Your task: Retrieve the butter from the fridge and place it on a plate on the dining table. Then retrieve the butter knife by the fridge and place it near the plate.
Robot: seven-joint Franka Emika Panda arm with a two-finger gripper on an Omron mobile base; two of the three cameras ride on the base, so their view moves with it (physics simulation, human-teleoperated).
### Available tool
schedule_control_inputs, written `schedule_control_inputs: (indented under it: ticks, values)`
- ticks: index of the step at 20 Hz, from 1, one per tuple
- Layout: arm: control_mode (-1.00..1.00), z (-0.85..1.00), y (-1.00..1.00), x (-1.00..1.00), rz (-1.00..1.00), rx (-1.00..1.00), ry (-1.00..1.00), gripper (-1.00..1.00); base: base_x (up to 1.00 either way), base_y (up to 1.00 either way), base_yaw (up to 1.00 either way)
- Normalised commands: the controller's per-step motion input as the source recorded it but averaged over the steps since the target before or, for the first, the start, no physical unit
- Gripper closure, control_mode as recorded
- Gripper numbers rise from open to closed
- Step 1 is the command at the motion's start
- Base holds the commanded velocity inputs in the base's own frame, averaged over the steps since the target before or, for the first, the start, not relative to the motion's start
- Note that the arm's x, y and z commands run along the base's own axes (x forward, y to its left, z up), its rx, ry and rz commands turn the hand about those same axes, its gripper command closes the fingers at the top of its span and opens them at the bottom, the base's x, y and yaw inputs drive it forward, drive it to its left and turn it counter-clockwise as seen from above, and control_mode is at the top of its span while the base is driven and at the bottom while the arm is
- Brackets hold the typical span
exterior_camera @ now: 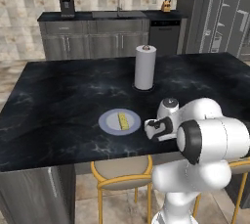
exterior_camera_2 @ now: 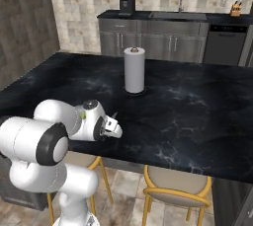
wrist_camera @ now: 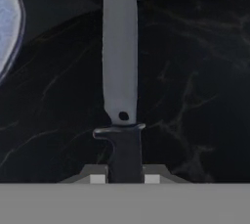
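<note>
The butter [exterior_camera: 123, 121], a small pale-yellow stick, lies on the round pale plate [exterior_camera: 111, 125] near the front edge of the dining table [exterior_camera: 58, 96]. My gripper [exterior_camera: 149, 131] hovers low over the marble just right of the plate, also seen in the right base view [exterior_camera_2: 114, 130]. In the hand view the gripper [wrist_camera: 125, 179] is shut on the dark handle of the butter knife [wrist_camera: 119, 52]. Its grey blade points away over the black top, and the plate's rim [wrist_camera: 9, 27] lies to its left. The grey fridge [exterior_camera: 219, 12] stands at the back right.
A paper towel roll [exterior_camera: 145, 66] stands upright on the table behind the plate. Yellow-framed stools [exterior_camera: 122, 174] are tucked under the near edge. The back counter carries a coffee machine [exterior_camera: 67, 4] and a knife block [exterior_camera: 167, 5].
</note>
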Motion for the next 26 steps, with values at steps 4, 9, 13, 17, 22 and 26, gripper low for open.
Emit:
schedule_control_inputs:
  ticks: [4,9,13,17,22,26]
  values:
    - [-1.0,-0.02,0.0,0.22,0.0,0.03,0.0,1.0,0.0,0.0,0.0]
    - [-1.0,-0.08,-0.04,0.28,0.0,0.03,0.0,1.0,0.0,0.0,0.0]
    - [-1.0,-0.06,-0.02,0.39,0.0,0.04,0.0,1.0,0.0,0.0,0.0]
    - [-1.0,-0.16,-0.21,0.49,0.02,0.08,0.0,1.0,0.0,0.0,0.0]
    - [-1.0,-0.29,-0.18,0.32,0.02,0.01,0.0,1.0,0.0,0.0,0.0]
    - [-1.0,-0.18,-0.01,0.16,0.0,0.0,0.0,1.0,0.0,0.0,0.0]
